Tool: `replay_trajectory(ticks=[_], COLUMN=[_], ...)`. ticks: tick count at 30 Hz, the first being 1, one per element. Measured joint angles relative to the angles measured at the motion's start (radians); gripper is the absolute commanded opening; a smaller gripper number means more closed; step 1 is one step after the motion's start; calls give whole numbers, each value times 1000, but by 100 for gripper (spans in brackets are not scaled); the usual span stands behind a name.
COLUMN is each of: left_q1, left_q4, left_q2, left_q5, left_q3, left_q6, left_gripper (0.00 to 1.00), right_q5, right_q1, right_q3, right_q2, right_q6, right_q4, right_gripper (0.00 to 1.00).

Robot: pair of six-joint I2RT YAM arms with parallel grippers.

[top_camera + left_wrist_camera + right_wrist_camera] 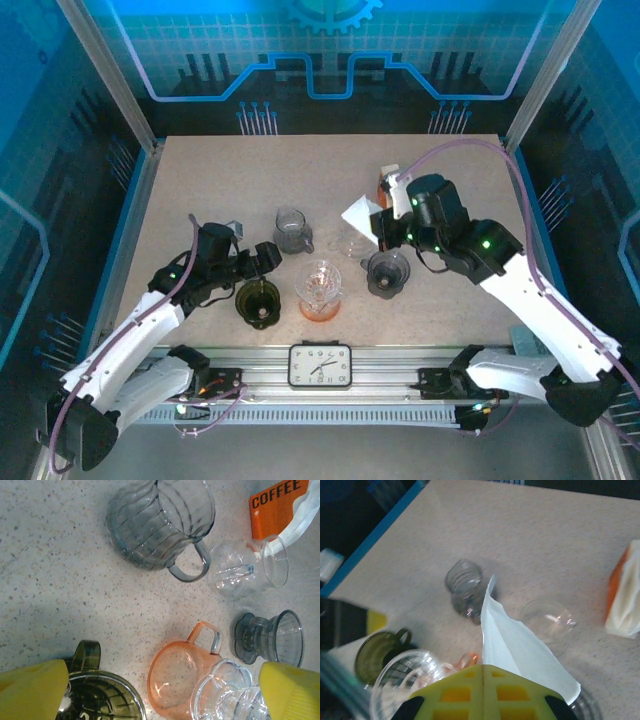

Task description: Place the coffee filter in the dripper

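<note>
My right gripper (378,226) (483,668) is shut on a white paper coffee filter (356,212) (520,642), which sticks out past the yellow fingers, above the table. Below and beside it stands a dark grey dripper (388,272) (270,640). A clear dripper (320,282) (225,690) (405,675) sits on an orange mug (318,308) (177,672). My left gripper (264,258) (160,700) is open, with nothing held, over a dark green dripper (260,302) (100,700) (377,652) and the orange mug.
A grey ribbed glass mug (292,230) (155,525) (464,582) and a clear glass (358,245) (245,570) (547,622) stand mid-table. An orange coffee filter box (385,185) (277,505) (622,595) is behind. A clock (320,364) is fixed to the front rail.
</note>
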Motion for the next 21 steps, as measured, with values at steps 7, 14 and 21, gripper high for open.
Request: replay_trajectory(ticks=[7, 14, 21], left_q1=[0, 0, 0], left_q4=[-17, -19, -20], left_q2=[-2, -22, -28], left_q5=[36, 52, 52], left_q3=[0, 0, 4], left_q6=[-8, -23, -23], left_gripper=[99, 99, 99], right_q5=[-3, 21, 24], right_q1=[169, 264, 298], right_q3=[39, 127, 239], right_q2=[6, 135, 260], right_q6=[1, 0, -12], right_q4=[-159, -267, -332], right_gripper=[0, 0, 0])
